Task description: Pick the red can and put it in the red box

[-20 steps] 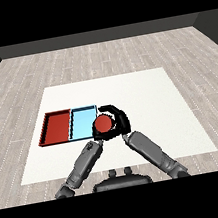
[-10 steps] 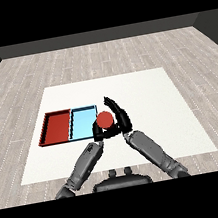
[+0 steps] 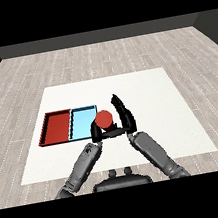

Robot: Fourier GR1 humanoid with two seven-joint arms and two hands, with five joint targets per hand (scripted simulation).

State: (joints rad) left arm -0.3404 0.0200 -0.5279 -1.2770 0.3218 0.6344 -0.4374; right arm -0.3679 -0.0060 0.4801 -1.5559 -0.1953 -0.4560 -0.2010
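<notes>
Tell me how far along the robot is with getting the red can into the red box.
Picked up, it seems: the left hand has hold of the red can, with the right hand close beside it. In hand: the can sits by the light blue tray, at its right edge. Left: carrying it farther left to the red tray, which holds nothing yet, and releasing it.

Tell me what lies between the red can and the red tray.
The light blue tray lies directly between them: the red can, held in the left hand, is at the blue tray's right edge, and the red tray sits on the blue tray's far left side. Nothing else visible stands in the way.
</notes>
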